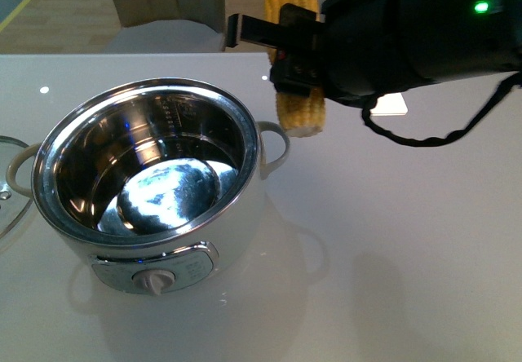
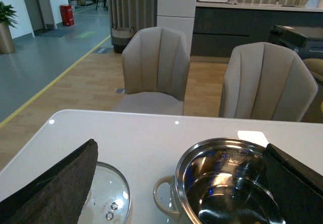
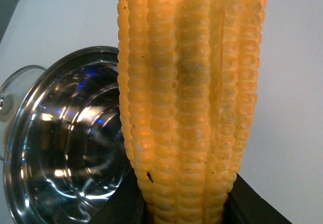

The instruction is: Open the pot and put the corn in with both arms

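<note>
The white pot (image 1: pixel 245 219) stands open on the table at the left of the front view, its steel bowl empty. My right gripper (image 1: pixel 298 56) is shut on the yellow corn (image 1: pixel 300 111) and holds it upright in the air, just behind and to the right of the pot's rim. In the right wrist view the corn (image 3: pixel 186 98) fills the middle between the black fingers (image 3: pixel 252 204), with the pot (image 3: pixel 65 148) to its left. My left gripper (image 2: pixel 180 146) is open and empty, short of the near side of the pot (image 2: pixel 202 146). It does not show in the front view.
The glass lid (image 1: pixel 8 187) lies flat on the table left of the pot, and also shows in the left wrist view (image 2: pixel 108 193). A white card (image 1: pixel 391 103) lies behind the right arm. Two beige chairs (image 2: pixel 156 62) stand beyond the table's far edge.
</note>
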Tool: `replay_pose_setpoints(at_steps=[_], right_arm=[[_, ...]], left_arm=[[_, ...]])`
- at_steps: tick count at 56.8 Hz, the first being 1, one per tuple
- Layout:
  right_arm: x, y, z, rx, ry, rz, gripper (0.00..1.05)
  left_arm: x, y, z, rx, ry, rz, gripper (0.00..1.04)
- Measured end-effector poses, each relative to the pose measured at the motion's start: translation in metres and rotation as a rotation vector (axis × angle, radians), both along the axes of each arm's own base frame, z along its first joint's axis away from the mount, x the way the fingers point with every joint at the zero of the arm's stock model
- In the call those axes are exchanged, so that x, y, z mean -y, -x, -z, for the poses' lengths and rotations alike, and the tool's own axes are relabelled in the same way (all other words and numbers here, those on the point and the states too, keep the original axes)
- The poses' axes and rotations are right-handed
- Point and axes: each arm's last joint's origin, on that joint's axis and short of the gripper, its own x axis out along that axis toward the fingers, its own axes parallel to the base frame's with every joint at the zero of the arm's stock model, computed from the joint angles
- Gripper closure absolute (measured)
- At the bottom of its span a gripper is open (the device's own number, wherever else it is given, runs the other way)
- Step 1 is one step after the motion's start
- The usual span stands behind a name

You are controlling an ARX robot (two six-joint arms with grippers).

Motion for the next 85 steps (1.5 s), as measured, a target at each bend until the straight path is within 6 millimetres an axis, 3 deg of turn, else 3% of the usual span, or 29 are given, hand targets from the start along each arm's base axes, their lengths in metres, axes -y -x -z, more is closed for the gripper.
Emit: replay_pose_setpoints(at_steps=[20,33,47,59,73,85], right_arm=[[-0.058,-0.021,0.014,-0.113,-0.075,-0.044,0.83],[-0.079,-0.026,0.015,-0.145,-0.118,-0.050,0.84],[-0.100,-0.021,0.031,-0.193,-0.113,-0.068,0.84],[-0.104,-0.021,0.043,-0.236,-0.104,-0.058,0.84],[-0.108,-0.017,0.057,-0.281,-0.075,-0.066,0.47],[-0.104,-0.017,0.057,-0.283,-0.095,-0.037,0.16]], left_arm=[[0.000,0.000,0.000,0.000,0.000,0.000,0.07],[0.000,0.000,0.000,0.000,0.000,0.000,0.07],[0.000,0.000,0.000,0.000,0.000,0.000,0.07],[0.000,0.000,0.000,0.000,0.000,0.000,0.07],[0.000,0.000,0.000,0.000,0.000,0.000,0.07],[0.000,0.000,0.000,0.000,0.000,0.000,0.07]])
